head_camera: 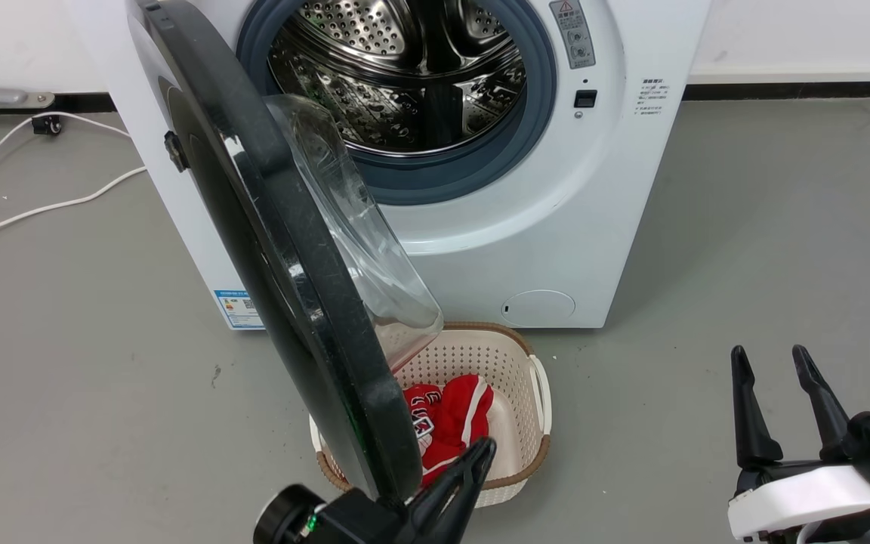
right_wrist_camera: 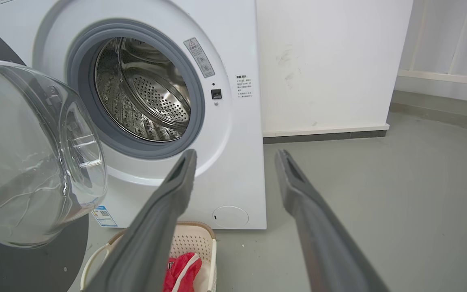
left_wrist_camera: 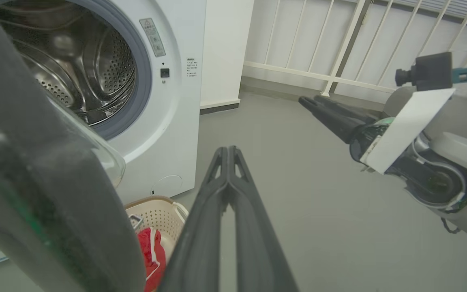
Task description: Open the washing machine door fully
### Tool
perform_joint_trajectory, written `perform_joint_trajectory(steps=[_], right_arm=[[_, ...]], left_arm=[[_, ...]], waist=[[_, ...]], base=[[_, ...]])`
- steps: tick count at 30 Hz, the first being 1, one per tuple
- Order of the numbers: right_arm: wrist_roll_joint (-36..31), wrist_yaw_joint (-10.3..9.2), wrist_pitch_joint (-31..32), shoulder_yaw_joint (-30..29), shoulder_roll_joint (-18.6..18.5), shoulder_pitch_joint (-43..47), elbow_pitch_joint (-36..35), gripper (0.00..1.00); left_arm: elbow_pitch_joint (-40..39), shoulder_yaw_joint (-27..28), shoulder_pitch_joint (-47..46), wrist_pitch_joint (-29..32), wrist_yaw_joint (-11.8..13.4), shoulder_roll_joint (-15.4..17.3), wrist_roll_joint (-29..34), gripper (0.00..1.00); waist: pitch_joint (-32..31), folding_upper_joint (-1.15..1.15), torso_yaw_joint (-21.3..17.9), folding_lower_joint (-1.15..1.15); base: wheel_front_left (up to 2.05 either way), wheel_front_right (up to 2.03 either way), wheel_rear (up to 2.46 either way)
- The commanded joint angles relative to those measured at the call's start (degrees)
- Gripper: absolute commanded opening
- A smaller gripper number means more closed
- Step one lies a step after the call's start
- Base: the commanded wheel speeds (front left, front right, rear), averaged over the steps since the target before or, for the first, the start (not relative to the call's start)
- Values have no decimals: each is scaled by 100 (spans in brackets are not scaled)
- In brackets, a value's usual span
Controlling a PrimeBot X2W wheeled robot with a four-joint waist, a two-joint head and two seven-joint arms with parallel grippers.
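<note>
One closed left hand (head_camera: 485, 447) sits beside the washing machine door (head_camera: 284, 257).

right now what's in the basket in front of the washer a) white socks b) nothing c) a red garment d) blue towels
c: a red garment with white trim lies in the cream basket on the floor in front of the washing machine.

One washing machine (head_camera: 556, 227) is counted, with one washing machine door (head_camera: 284, 234) hinged on it. In front of the washing machine, one basket (head_camera: 480, 355) and one red garment (head_camera: 458, 415) are seen. Two grippers are counted: one left gripper (head_camera: 482, 449), one right gripper (head_camera: 769, 355).
</note>
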Motion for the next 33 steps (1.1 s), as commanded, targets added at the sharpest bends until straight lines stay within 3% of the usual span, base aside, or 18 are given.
perform_joint_trajectory(steps=[1,18,27,33], right_arm=[[46,-2,0,14,17,-59,17,100],[114,-2,60,78,16,-90,59,100],[171,-2,72,76,16,-36,84,100],[195,-2,95,56,16,6,68,100]], left_arm=[[66,-13,49,24,-5,40,42,0],[1562,357,-509,-1157,472,-166,276,0],[1745,485,-502,-1377,648,-181,193,0],[1744,445,-424,-1399,694,-146,217,0]], waist=[[-1,0,2,0],[25,0,-78,0],[-3,0,-73,0],[-9,0,197,0]], base=[[0,0,0],[0,0,0],[0,0,0],[0,0,0]])
